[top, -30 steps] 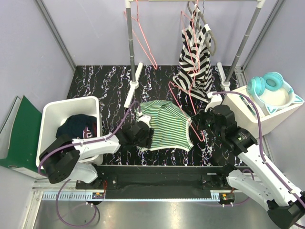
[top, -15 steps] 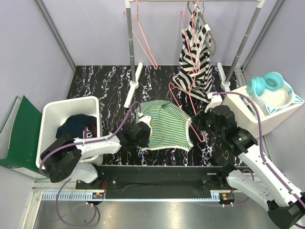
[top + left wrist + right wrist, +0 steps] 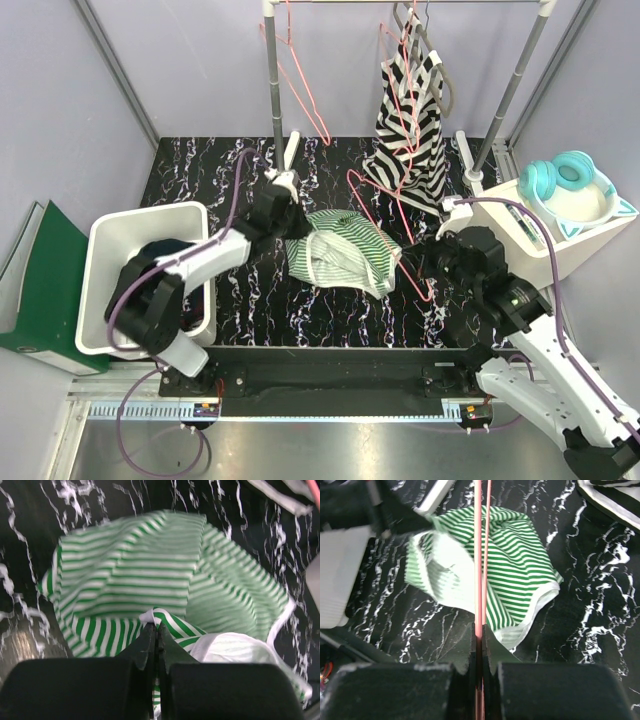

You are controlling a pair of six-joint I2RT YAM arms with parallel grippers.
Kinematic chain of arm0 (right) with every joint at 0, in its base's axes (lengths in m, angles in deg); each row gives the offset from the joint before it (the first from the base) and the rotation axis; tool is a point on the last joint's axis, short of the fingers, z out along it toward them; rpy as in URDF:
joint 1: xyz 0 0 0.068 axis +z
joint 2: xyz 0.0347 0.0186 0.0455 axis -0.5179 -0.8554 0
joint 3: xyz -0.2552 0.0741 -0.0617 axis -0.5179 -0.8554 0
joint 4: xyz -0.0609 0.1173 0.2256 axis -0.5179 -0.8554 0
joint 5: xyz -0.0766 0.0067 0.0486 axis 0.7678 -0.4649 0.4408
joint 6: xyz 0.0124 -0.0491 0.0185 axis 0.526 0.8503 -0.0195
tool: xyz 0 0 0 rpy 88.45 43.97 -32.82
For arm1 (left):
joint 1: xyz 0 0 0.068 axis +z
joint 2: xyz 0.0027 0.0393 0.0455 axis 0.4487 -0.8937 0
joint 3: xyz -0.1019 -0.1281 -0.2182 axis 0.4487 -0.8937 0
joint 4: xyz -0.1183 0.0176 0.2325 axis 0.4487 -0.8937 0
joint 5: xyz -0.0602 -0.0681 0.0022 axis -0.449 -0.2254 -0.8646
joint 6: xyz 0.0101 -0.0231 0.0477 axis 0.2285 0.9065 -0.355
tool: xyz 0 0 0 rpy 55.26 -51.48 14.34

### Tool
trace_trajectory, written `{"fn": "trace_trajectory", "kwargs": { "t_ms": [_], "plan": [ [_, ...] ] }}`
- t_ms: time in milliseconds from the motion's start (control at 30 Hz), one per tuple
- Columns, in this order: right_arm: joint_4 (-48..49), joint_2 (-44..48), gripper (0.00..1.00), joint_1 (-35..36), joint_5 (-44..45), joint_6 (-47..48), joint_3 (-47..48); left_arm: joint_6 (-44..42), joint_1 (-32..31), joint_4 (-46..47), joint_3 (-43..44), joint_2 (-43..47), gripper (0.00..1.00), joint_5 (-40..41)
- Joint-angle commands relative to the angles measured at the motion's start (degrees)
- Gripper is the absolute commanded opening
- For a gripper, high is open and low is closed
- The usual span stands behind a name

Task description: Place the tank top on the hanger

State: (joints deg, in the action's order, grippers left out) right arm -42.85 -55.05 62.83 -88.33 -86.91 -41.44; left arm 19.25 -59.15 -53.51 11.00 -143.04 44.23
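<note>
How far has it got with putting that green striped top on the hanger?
Done: both pieces are gripped, the left gripper shut on a fold of the tank top, the right gripper shut on the hanger. In hand: the top is held bunched up beneath the hanger. Left: the wire only crosses over the fabric, not through neck or armholes, so threading remains.

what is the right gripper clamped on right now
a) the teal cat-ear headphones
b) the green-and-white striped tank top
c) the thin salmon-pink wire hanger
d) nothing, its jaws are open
c: the right wrist view shows the right gripper with its jaws shut on the thin salmon-pink wire hanger, while the green-and-white striped tank top is pinched by the left gripper instead.
</note>
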Motion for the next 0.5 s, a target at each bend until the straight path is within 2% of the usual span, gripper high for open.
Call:
{"fn": "trace_trajectory", "kwargs": {
  "t_ms": [0, 167, 467],
  "plan": [
    [2.25, 2.77, 0.00, 0.53, -3.85, -0.36, 0.05, -1.96, 3.66, 0.88, 9.75, -6.31, 0.00, -5.59],
    [2.78, 3.31, 0.00, 0.53, -7.36, -0.45, -0.31, -3.10, 7.69, -1.94, 18.36, -12.28, 0.00, -5.76],
    [4.62, 1.55, 0.00, 0.71, -11.67, -0.54, -1.18, -2.49, 13.06, -2.82, 25.23, -15.81, 0.00, -9.37]
  ]
}}
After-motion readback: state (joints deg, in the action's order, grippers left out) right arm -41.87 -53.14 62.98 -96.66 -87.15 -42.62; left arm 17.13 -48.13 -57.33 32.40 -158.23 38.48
